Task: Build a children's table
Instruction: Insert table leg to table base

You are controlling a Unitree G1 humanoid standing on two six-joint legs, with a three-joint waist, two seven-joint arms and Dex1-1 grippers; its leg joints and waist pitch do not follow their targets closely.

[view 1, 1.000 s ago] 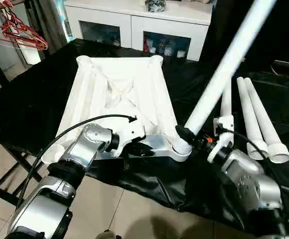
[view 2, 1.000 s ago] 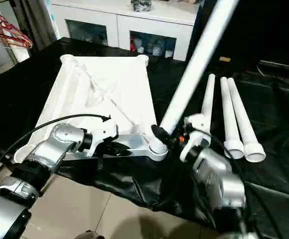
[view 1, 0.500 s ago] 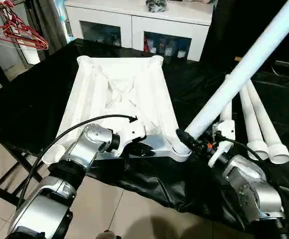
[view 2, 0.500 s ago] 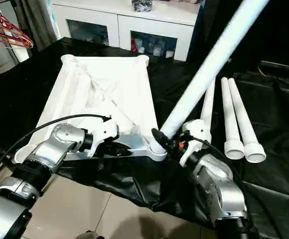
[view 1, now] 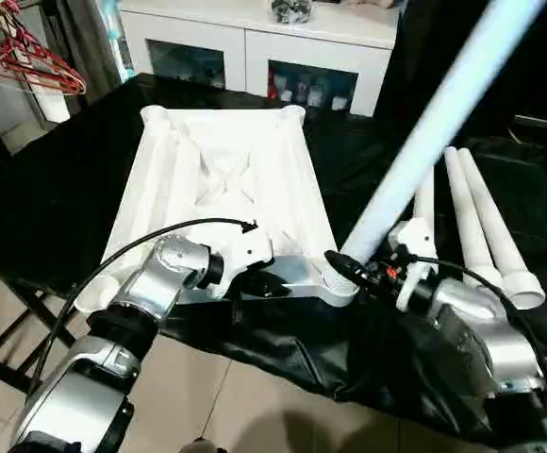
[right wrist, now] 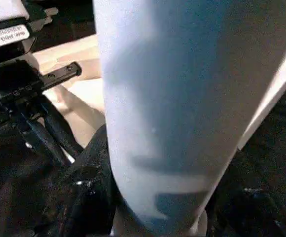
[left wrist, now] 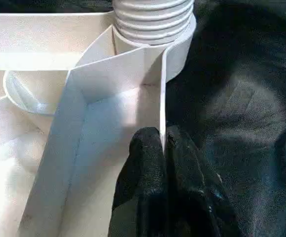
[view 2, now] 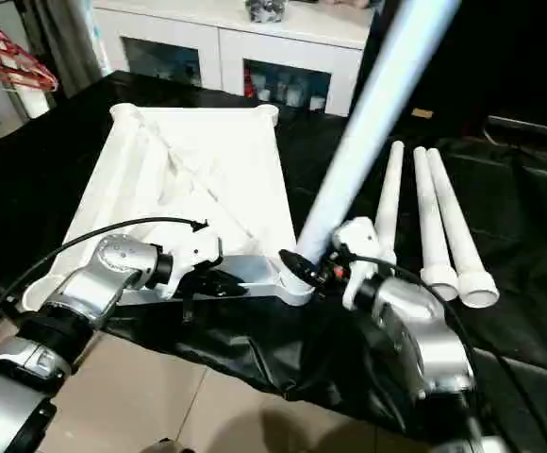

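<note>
**Q:** Jaws first: how do they stand on each arm?

**A:** Those of the left gripper (left wrist: pixel 163 148) are pressed together on a thin upright rib of the table top (view 1: pixel 224 179), at its near edge. Those of the right gripper (view 1: pixel 349 269) are clamped around the lower end of a leg (view 1: pixel 424 132).

**Q:** Where do the table's parts lie?

**A:** The white top lies upside down on a bench draped in black cloth (view 1: pixel 57 189), its ribbed underside facing up. The held leg slants up and away to the right, its threaded end sitting at the near right corner socket (view 1: pixel 335 281). Three more legs (view 1: pixel 476 222) lie side by side on the cloth, to the right of the top. A white cabinet (view 1: pixel 255 52) with glass doors stands behind the bench.
</note>
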